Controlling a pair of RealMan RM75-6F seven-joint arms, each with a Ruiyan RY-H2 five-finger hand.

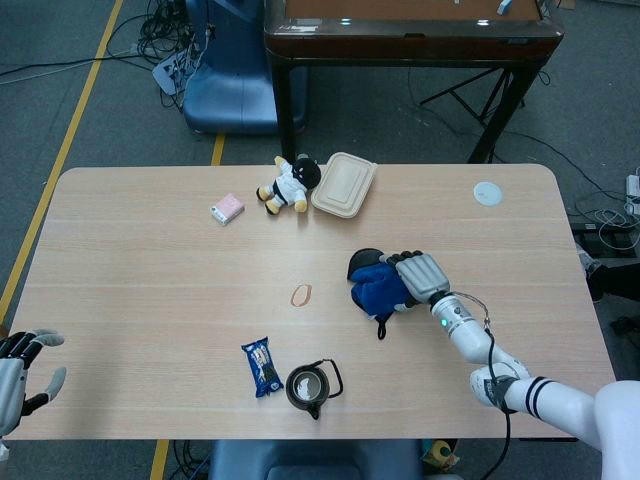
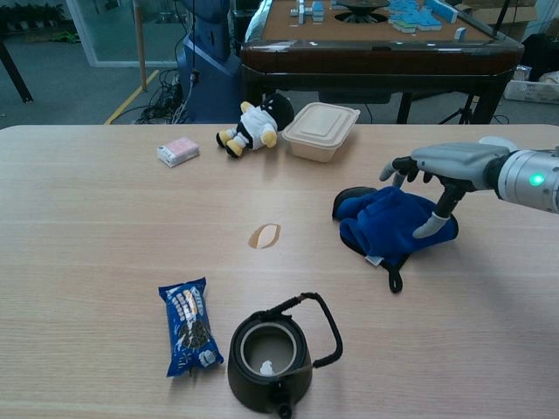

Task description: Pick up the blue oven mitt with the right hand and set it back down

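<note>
Chest view: your right hand (image 2: 441, 171) hovers, fingers spread, over the blue fabric oven mitt (image 2: 393, 223) lying mid-desk. Black iron kettle (image 2: 272, 356) and beige lidded food box (image 2: 321, 131) stand clear; left hand (image 1: 15, 365) open.

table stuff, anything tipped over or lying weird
The plush toy lies on its side against the takeout box, and the blue oven mitt sits crumpled under the right robot hand. The kettle stands upright but has no lid. Nothing looks spilled.
</note>
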